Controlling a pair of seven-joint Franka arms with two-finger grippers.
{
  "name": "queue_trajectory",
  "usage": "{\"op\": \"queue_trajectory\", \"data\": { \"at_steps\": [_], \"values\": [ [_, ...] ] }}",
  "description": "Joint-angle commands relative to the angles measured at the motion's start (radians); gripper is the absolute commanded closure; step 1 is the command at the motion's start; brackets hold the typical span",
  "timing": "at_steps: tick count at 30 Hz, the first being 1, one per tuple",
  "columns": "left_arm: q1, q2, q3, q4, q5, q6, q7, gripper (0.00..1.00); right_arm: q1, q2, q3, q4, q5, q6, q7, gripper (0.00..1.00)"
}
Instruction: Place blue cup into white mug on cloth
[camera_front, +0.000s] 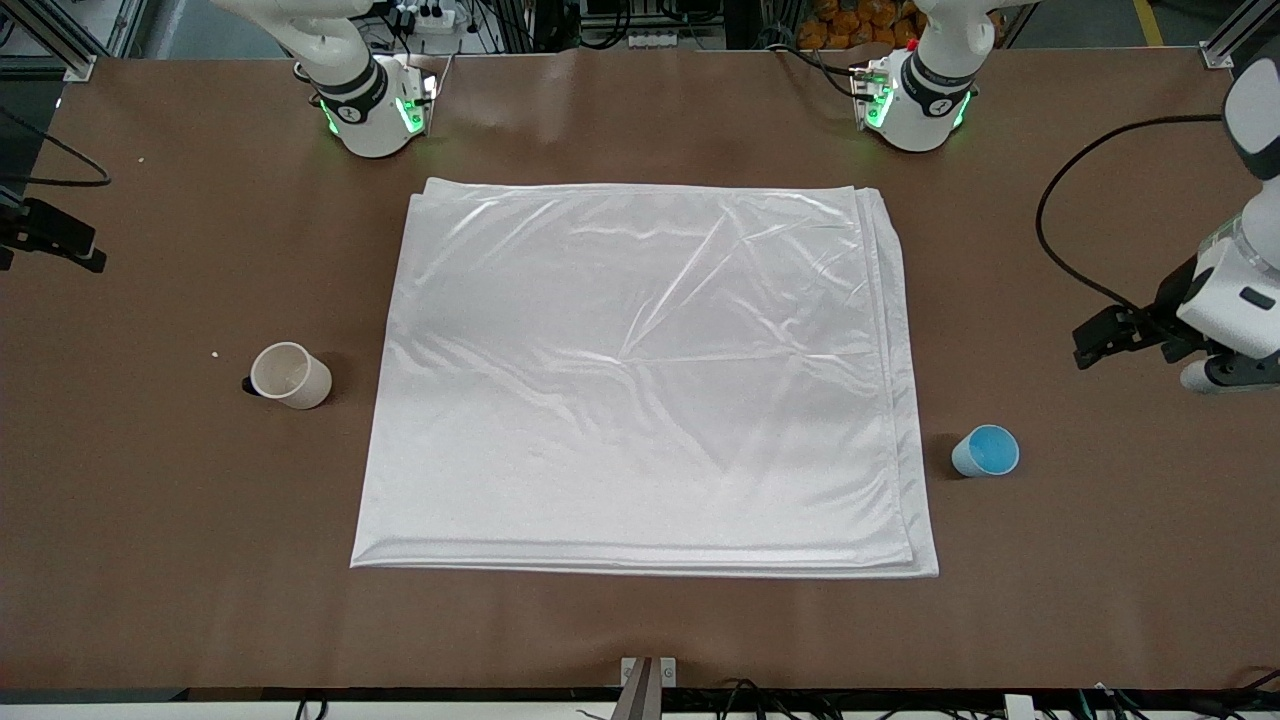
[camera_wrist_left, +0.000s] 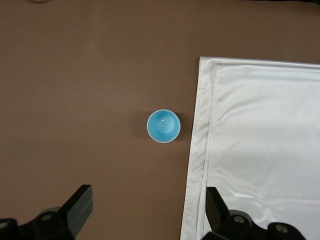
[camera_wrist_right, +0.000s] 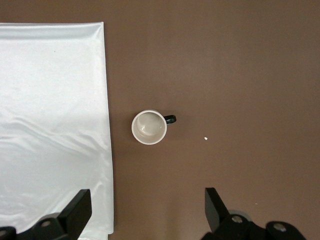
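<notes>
The blue cup (camera_front: 985, 450) stands upright on the bare brown table, just off the cloth's edge at the left arm's end. The white mug (camera_front: 290, 375) stands on the bare table off the cloth's edge at the right arm's end, its black handle pointing away from the cloth. The cloth (camera_front: 640, 380) lies flat in the middle with nothing on it. My left gripper (camera_wrist_left: 147, 196) is open and empty, high over the table beside the blue cup (camera_wrist_left: 163, 125). My right gripper (camera_wrist_right: 147, 196) is open and empty, high over the table beside the white mug (camera_wrist_right: 149, 127).
The left arm's hand (camera_front: 1215, 330) hangs over the table's end, with a black cable looping to it. My black right gripper hangs at the right arm's end. A small white crumb (camera_front: 214, 354) lies near the mug. Both arm bases stand along the edge farthest from the camera.
</notes>
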Motion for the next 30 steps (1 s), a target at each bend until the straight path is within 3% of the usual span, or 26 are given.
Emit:
{"op": "queue_trajectory", "data": {
  "at_steps": [1,19,30],
  "values": [
    [0.047,0.007,-0.006,-0.1,0.009,0.15,0.035,0.0,-0.006,-0.006,0.007,-0.007,0.01,0.007,0.01,0.0],
    [0.069,0.168,-0.005,-0.122,0.058,0.324,0.043,0.0,-0.026,-0.005,0.005,-0.016,0.01,0.011,-0.058,0.0],
    [0.073,0.203,-0.005,-0.116,0.073,0.376,0.043,0.0,-0.032,-0.011,0.004,-0.145,0.008,0.137,-0.228,0.0]
  ]
}}
